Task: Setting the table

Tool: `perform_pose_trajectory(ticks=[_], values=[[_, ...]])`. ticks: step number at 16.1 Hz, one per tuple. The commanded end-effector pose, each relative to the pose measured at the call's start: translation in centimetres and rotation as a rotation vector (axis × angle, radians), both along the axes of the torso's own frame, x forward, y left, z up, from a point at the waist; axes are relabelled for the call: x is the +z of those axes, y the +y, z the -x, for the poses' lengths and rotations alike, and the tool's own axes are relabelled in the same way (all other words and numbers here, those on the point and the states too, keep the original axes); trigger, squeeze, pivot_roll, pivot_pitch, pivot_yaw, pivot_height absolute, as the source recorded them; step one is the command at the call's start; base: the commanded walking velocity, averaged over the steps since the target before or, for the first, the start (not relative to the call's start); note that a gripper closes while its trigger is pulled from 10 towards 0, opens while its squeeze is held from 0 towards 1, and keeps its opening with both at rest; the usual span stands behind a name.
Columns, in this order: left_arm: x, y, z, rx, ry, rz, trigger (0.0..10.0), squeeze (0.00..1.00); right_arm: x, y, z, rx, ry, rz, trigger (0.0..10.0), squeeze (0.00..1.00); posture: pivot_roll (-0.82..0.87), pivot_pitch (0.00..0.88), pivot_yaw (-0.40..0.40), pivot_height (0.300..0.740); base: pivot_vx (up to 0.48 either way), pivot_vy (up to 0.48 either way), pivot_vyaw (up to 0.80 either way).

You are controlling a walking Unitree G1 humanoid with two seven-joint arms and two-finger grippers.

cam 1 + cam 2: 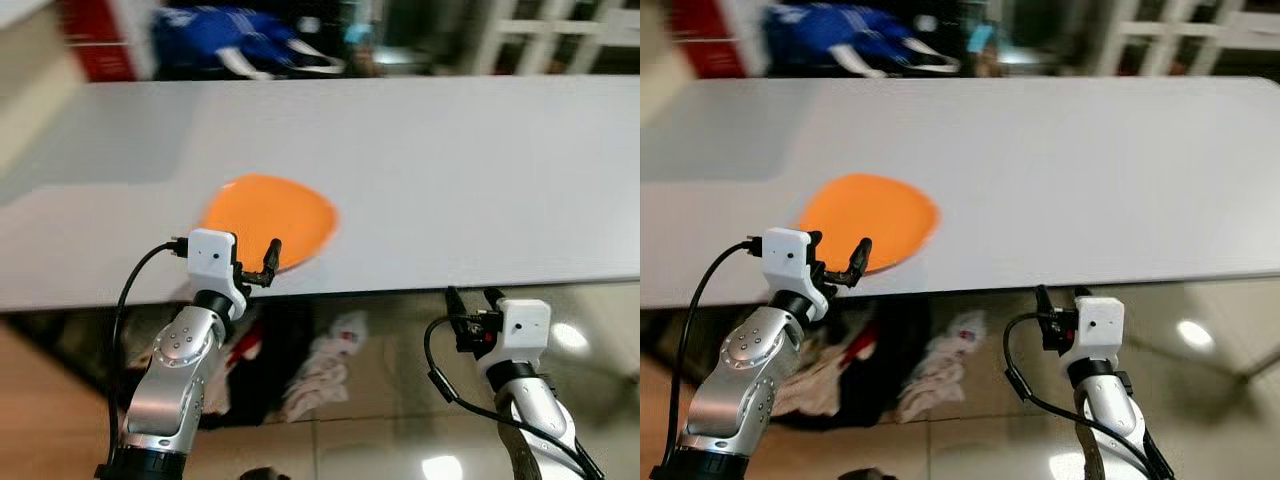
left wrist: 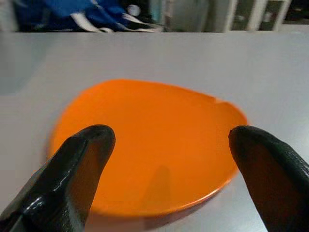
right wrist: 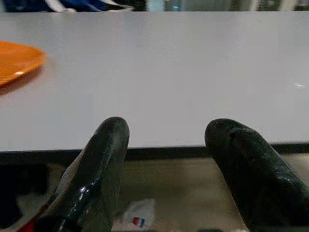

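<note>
A flat, round orange plastic plate [image 1: 268, 221] lies on the long white table [image 1: 460, 170], close to the table's near edge and toward the robot's left. The left gripper [image 2: 169, 183] sits just in front of the plate at table-edge height, its 2 black fingers [image 2: 72, 179] spread wide and holding nothing, with the plate's near rim between them in the left wrist view. The right gripper [image 1: 470, 300] hangs below the table edge, well apart from the plate, its 2 fingers [image 3: 96, 174] also parted and empty.

The plate looks thin, light and stiff, with a smooth, probably slippery surface and a shallow raised rim. It likely will not break, but it could slide across the slick tabletop if pushed rather than pinched. The best hold seems to be the near rim, 1 finger over and 1 under where the rim lifts off the table, or where the plate can be drawn slightly past the edge.

No brand, label or writing can be read on the plate or the table; the blue and red things [image 1: 215, 40] beyond the table are too blurred to read.
</note>
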State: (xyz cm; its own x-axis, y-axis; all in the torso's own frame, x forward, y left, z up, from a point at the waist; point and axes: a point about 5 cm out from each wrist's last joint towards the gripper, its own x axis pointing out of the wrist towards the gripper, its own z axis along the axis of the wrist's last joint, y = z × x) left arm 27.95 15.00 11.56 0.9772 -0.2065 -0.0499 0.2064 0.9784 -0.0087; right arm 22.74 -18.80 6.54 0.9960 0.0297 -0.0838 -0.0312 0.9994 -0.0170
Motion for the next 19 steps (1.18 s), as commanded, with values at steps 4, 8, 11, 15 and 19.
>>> perform_pose_trajectory(ticks=[4, 8, 11, 15, 19], values=[[0.31, -0.12, -0.24, -0.004, -0.010, -0.027, 10.0, 0.00, -0.20, -0.37, 0.05, -0.027, 0.004, -0.006, 10.0, 0.00, -0.04, 0.000, 0.033, 0.740, 0.000, 0.000, 0.56], [0.52, -0.66, -0.69, -0.005, -0.007, -0.024, 10.0, 0.00, -0.25, -0.29, 0.12, -0.022, 0.005, -0.017, 10.0, 0.00, -0.05, 0.000, 0.038, 0.740, 0.000, 0.236, 0.00], [0.36, -0.67, -0.85, 0.011, 0.014, -0.014, 10.0, 0.00, -0.38, -0.18, 0.33, -0.020, 0.010, -0.021, 10.0, 0.00, -0.05, 0.000, 0.039, 0.740, 0.000, 0.472, 0.00], [0.15, -0.65, -0.97, 0.032, 0.036, -0.010, 10.0, 0.00, -0.51, -0.14, 0.52, -0.014, 0.020, -0.024, 10.0, 0.00, -0.05, 0.000, 0.039, 0.740, 0.000, 0.472, 0.00], [0.20, -0.56, -1.00, 0.039, 0.040, -0.013, 10.0, 0.00, -0.61, 0.03, 0.52, -0.009, 0.026, -0.029, 10.0, 0.00, -0.05, 0.001, 0.040, 0.740, 0.000, 0.472, 0.00]])
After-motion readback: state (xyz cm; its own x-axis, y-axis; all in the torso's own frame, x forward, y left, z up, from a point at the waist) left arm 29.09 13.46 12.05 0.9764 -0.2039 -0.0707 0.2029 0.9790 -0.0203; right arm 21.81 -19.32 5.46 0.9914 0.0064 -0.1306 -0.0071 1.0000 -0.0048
